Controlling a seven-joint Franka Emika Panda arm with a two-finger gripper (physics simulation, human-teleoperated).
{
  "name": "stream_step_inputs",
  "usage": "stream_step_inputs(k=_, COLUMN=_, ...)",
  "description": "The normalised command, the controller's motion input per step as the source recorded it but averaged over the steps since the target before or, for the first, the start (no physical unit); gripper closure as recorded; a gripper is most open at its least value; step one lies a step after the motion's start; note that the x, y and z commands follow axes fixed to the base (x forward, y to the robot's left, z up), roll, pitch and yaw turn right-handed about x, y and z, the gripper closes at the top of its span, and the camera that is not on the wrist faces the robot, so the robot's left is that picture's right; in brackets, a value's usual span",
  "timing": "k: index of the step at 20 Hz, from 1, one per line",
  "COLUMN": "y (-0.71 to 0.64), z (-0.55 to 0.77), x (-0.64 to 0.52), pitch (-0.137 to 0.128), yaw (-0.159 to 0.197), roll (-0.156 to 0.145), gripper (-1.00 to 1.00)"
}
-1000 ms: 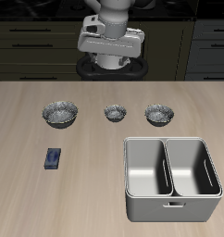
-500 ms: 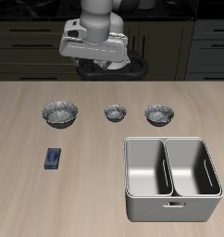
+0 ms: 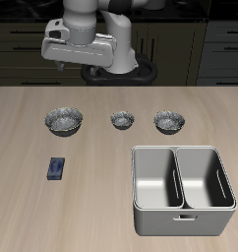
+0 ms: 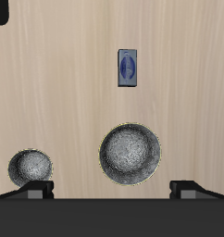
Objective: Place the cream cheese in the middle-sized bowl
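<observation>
The cream cheese point(image 3: 56, 168), a small dark blue box, lies flat on the table near the front, in front of the widest bowl; it also shows in the wrist view point(image 4: 129, 68). The middle-sized bowl point(image 3: 169, 121) stands at the end of the row of three grey bowls, behind the metal basin; it is out of the wrist view. My gripper point(image 3: 84, 67) hangs high above the table's back, behind the widest bowl, open and empty, with both fingertips point(image 4: 35, 188) spread wide.
The widest bowl point(image 3: 65, 120) point(image 4: 130, 154) and the smallest bowl point(image 3: 122, 119) point(image 4: 31, 167) stand in the same row. A grey two-compartment metal basin point(image 3: 183, 212) sits near the front edge. Dark cabinets stand behind the table.
My gripper has swung sideways along the table's back, from behind the smallest bowl to behind the widest bowl. The objects on the table have not moved.
</observation>
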Motion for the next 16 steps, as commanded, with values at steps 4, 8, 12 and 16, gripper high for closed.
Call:
stream_step_inputs(k=4, y=-0.38, z=0.11, x=0.16, pitch=-0.002, yaw=-0.012, roll=-0.006, gripper=-1.0)
stream_step_inputs(k=8, y=-0.41, z=0.04, x=0.2, pitch=0.035, yaw=-0.017, roll=-0.029, gripper=-1.0)
stream_step_inputs(k=12, y=-0.22, z=0.06, x=0.17, pitch=0.006, yaw=-0.008, roll=0.009, gripper=-1.0)
stream_step_inputs(k=16, y=-0.01, z=0.04, x=0.22, pitch=0.014, yaw=0.012, roll=0.062, gripper=-1.0)
